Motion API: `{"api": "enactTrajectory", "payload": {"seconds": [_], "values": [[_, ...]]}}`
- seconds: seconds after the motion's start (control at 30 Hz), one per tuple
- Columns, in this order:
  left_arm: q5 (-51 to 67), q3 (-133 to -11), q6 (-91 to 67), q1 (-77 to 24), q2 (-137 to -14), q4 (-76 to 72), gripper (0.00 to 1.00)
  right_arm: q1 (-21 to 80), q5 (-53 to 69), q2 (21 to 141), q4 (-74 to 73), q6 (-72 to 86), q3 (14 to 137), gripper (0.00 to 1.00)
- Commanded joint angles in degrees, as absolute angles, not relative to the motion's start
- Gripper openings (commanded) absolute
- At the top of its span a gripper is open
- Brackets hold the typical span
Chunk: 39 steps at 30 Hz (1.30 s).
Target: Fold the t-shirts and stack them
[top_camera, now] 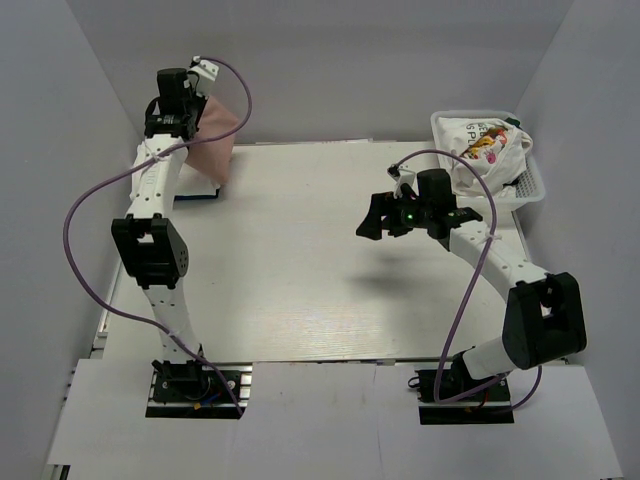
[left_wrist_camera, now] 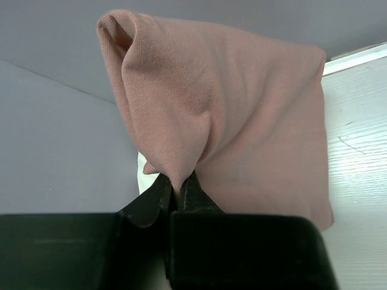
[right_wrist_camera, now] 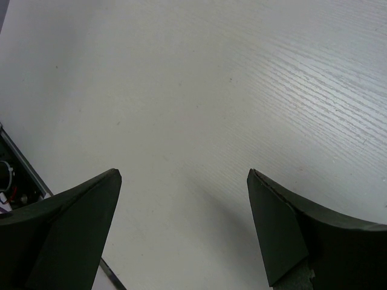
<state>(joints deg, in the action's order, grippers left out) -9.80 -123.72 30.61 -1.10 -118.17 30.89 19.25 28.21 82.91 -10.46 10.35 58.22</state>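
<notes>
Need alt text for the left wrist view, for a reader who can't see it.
The left claw is shut on a pinch of a dusty-pink t-shirt, whose bunched cloth fills most of the view. Behind it are a grey wall and, at the right, a strip of the white table.
</notes>
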Motion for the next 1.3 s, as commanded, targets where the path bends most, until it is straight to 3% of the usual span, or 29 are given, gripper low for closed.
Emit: {"api": "enactTrajectory", "payload": {"seconds": [0.0, 0.5, 1.0, 1.13, 1.27], "values": [[-9.1, -122.4, 30.2, 1.2, -113.7, 26.9, 0.00, 19.2, 28.3, 83.6, -8.9, 10.8, 59.3, 0.90], [-7.0, -118.0, 29.2, 10.4, -120.0, 20.8, 0.00, 19.2, 29.1, 92.0, -12.0, 12.7, 66.8, 0.90], [-4.8, -119.0, 29.8, 13.3, -128.3, 15.7, 0.00, 19.1, 30.8, 98.5, -14.2, 13.7, 72.4, 0.90], [-13.3, -119.6, 26.3, 13.3, -129.5, 11.6, 1.00, 19.2, 31.6, 99.3, -15.4, 13.9, 74.1, 0.90], [-16.9, -119.6, 23.2, 13.3, -127.6, 11.7, 1.00, 19.3, 31.2, 97.7, -14.4, 13.8, 73.3, 0.90]]}}
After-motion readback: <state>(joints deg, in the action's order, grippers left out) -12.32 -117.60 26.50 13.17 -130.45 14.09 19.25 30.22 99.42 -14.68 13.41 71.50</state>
